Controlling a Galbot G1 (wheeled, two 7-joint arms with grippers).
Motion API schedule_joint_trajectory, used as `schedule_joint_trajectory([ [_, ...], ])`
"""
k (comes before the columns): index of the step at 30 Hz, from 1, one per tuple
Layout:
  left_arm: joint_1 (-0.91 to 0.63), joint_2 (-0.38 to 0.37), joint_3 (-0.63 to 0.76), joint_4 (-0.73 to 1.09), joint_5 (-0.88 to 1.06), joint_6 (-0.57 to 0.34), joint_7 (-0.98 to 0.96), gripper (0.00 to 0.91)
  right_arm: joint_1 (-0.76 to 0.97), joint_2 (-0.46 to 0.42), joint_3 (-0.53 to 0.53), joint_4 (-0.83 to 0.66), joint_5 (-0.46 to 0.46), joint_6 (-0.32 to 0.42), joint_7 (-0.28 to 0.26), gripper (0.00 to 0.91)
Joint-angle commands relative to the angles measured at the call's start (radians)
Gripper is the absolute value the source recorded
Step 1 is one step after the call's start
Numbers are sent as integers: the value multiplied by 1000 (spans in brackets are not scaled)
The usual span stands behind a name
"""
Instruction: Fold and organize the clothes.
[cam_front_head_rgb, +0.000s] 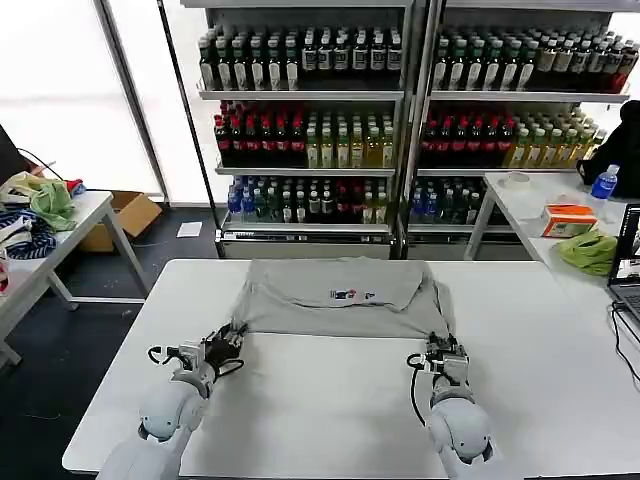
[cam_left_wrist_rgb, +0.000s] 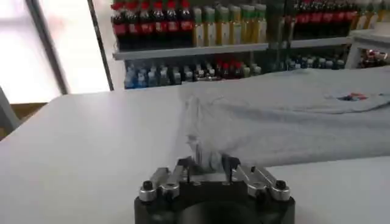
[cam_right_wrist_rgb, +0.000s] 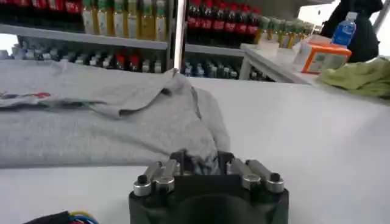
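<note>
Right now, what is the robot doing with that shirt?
The robot is folding a light grey shirt spread on the white table. Its left gripper pinches the shirt's near left corner, and its right gripper pinches the near right corner. Both are shut on the cloth at the shirt's near edge. The shirt looks partly folded, with its small coloured print facing up.

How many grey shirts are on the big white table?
1. The grey shirt lies spread at the table's far middle; the left gripper and right gripper pinch its near corners.
</note>
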Motion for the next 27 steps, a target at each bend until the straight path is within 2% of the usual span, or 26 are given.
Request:
schedule_joint_trajectory([
  [1,7,-3,0,9,10,7,-1,0,-15,1,4,-20,27,-6,4,0],
  [12,29,6,3,-33,39,-27,15,0,-70,7,13,59,18,20,-3,0],
  [20,147,54,-31,-236,36,-49,1,0,-160,-18,23,264,-9,12,8,0],
  [27,324,41,-61,-431,42,-52,-26,0,-262,-14,10,386,-61,23,6,0],
])
